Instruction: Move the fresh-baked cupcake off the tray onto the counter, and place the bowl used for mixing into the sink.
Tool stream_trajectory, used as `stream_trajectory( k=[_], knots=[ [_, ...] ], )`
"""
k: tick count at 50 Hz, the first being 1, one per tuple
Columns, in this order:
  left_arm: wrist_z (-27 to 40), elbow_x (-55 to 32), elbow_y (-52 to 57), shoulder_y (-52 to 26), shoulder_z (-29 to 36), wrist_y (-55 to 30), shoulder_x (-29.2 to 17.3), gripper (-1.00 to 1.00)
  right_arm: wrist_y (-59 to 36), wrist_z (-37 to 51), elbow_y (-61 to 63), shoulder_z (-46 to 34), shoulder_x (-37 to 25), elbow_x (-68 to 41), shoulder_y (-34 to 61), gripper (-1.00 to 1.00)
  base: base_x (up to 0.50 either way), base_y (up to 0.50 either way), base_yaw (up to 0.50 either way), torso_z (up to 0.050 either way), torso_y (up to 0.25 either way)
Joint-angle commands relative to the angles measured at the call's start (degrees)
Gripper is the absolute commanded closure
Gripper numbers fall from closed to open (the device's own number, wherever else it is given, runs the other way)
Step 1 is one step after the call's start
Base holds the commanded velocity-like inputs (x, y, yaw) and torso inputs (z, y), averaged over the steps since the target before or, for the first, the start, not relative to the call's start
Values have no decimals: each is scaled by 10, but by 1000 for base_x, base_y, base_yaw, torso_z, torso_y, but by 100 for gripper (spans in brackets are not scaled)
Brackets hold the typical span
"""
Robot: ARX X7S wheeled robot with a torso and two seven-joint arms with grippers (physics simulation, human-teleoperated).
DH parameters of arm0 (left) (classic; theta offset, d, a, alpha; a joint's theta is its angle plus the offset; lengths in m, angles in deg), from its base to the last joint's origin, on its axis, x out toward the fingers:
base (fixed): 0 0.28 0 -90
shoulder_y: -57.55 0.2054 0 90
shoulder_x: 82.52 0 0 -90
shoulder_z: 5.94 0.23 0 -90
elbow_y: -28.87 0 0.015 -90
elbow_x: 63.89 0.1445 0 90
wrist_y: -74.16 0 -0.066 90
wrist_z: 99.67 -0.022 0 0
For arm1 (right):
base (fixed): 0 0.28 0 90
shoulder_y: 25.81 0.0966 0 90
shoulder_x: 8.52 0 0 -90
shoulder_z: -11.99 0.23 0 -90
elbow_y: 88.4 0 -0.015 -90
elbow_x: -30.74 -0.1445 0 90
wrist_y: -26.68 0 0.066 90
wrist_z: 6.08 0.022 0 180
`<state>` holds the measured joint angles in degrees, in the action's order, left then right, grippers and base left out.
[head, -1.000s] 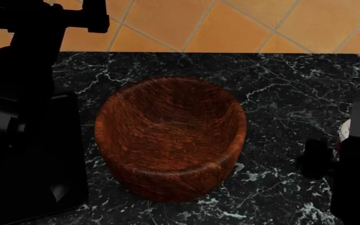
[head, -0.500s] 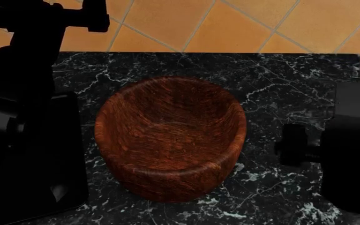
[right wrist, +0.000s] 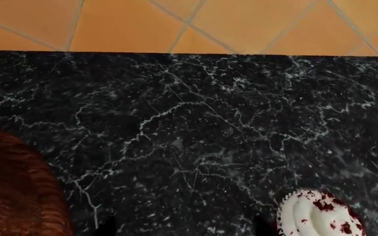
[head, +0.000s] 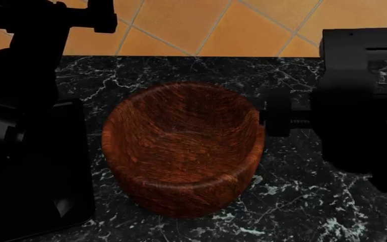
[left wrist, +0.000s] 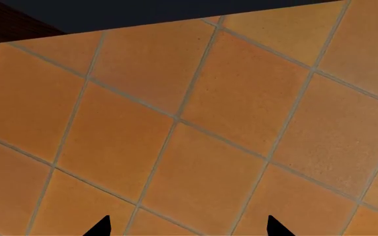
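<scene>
On the black marble-look counter (head: 301,201), seen from the head camera, the large reddish-brown wooden bowl (head: 183,146) stood upright near the middle, empty as far as could be seen. The right arm's dark bulk sat just beside the bowl's rim, with a black knob-like part close against its outer wall; whether they touched could not be told. The right gripper's fingertips barely showed in its wrist view, so how wide the jaws stood could not be told, and nothing could be seen held between them.

The right wrist view showed the cupcake (right wrist: 320,214), white-frosted with red flecks, resting on the veined counter, apart from the bowl's edge. No tray appeared under it there.

The left gripper (left wrist: 185,228) showed only two dark fingertips, set wide apart with nothing between them, pointed at orange wall tiles (left wrist: 175,123) beyond the counter.

A flat black surface lay at the head view's left edge, beside the left arm; whether it was the tray or the sink could not be told.

The main risk looked like a sideways knock: the right arm, so close to the bowl, could shove or tip it. A low sweep might also clip the cupcake.
</scene>
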<state>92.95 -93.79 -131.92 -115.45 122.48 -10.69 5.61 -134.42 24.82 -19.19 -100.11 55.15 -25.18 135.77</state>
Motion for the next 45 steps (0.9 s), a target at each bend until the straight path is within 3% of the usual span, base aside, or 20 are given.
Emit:
stream_trajectory(
  k=[1,45],
  knots=[
    [5,33,-4,6,-7,15,2,-100,17,-32,-35,-6,18,-1,47,-100,0,0,0,0,0],
    [5,25,-6,2,5,-6,4,-100,4,-151,-148,-69,86,-5,119,-100,0,0,0,0,0]
  ],
)
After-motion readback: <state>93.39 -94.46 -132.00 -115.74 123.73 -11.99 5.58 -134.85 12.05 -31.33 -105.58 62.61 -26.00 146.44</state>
